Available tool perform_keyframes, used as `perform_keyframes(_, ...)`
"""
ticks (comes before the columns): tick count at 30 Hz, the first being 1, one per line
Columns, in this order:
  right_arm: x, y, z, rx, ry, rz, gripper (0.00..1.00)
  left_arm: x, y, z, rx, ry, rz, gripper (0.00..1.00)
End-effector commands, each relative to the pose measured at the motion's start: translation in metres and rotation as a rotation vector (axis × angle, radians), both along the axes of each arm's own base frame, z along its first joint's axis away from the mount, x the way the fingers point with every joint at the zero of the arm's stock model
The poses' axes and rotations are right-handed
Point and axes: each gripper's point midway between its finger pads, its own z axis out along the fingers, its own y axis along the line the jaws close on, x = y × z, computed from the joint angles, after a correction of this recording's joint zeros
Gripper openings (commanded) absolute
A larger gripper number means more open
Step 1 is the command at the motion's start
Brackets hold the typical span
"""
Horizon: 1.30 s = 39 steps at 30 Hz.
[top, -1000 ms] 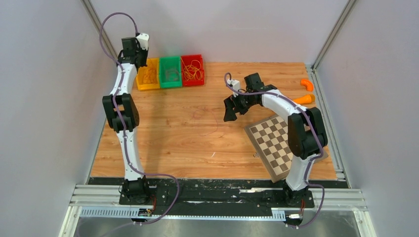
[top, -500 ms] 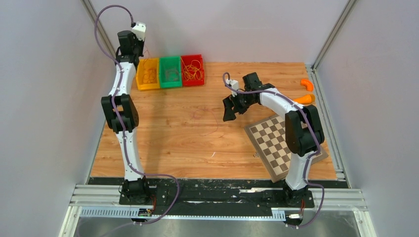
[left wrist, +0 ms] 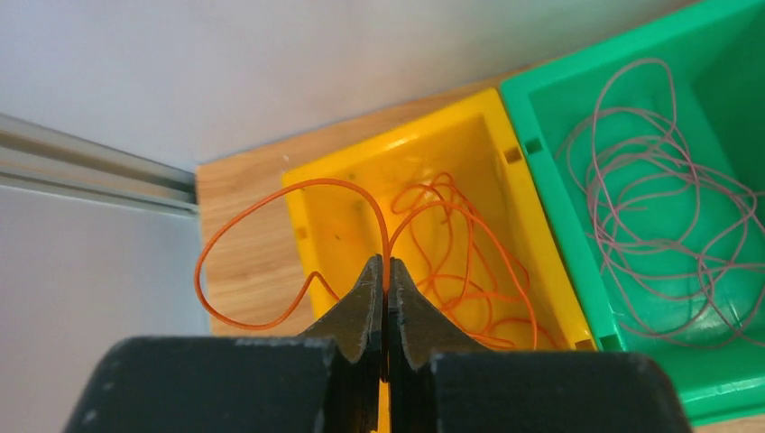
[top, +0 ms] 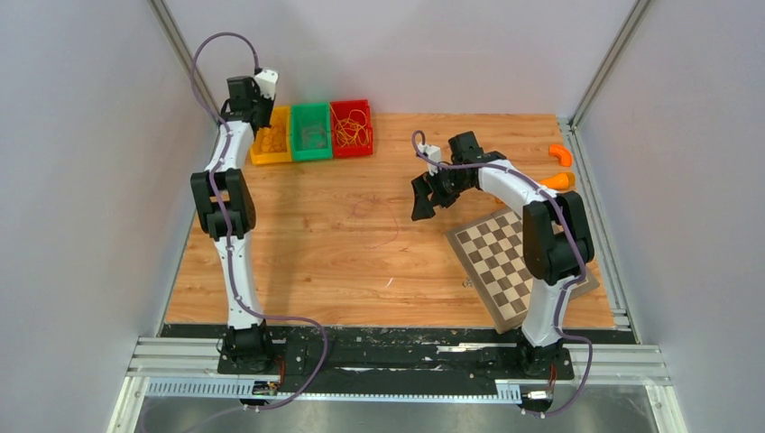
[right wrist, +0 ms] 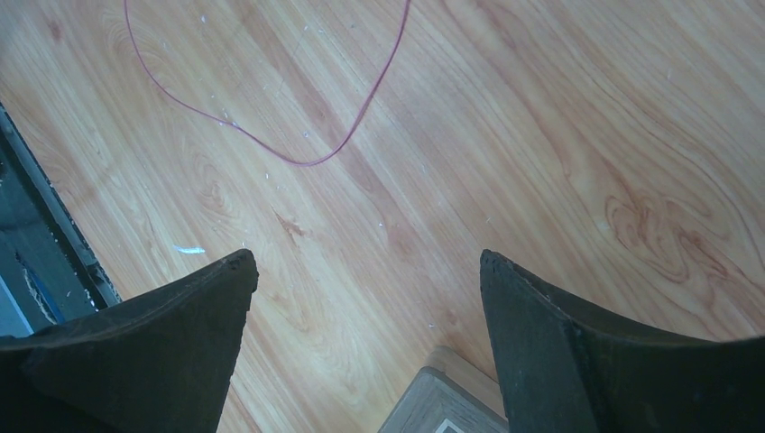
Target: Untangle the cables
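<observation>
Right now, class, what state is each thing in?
left end effector: shut on orange cable
right end effector: open, empty
orange cable: pinched, looping past yellow bin
yellow bin: holds orange cables
green bin: holds pinkish cables
red bin: holds yellow cables
reddish cable: loose on table

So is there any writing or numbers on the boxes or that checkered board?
None: the yellow box, green box, red box and checkered board are all plain, and nothing else in view carries writing that can be read.
</observation>
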Motion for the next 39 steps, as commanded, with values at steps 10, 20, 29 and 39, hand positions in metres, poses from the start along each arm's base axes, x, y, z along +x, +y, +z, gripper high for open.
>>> perform_keyframes(10, 0.004, 0.003, 0.021, 0.052, -0.032, 0.022, 0.92, -0.034, -0.024, 0.077, -0.184, -0.006, -0.012, 0.8)
perform_keyframes(20, -0.004, -0.005, 0.042, 0.072, -0.063, 0.024, 0.92, -0.189, -0.144, 0.101, -0.459, 0.242, -0.511, 1.0)
perform_keyframes(29, -0.025, -0.022, 0.038, 0.068, 0.003, 0.005, 0.9, -0.282, -0.238, -0.005, -0.381, 0.531, -0.608, 1.0)
perform_keyframes(39, -0.04, -0.028, 0.036, 0.064, 0.021, -0.004, 0.89, -0.272, -0.271, -0.062, -0.423, 0.629, -0.489, 1.0)
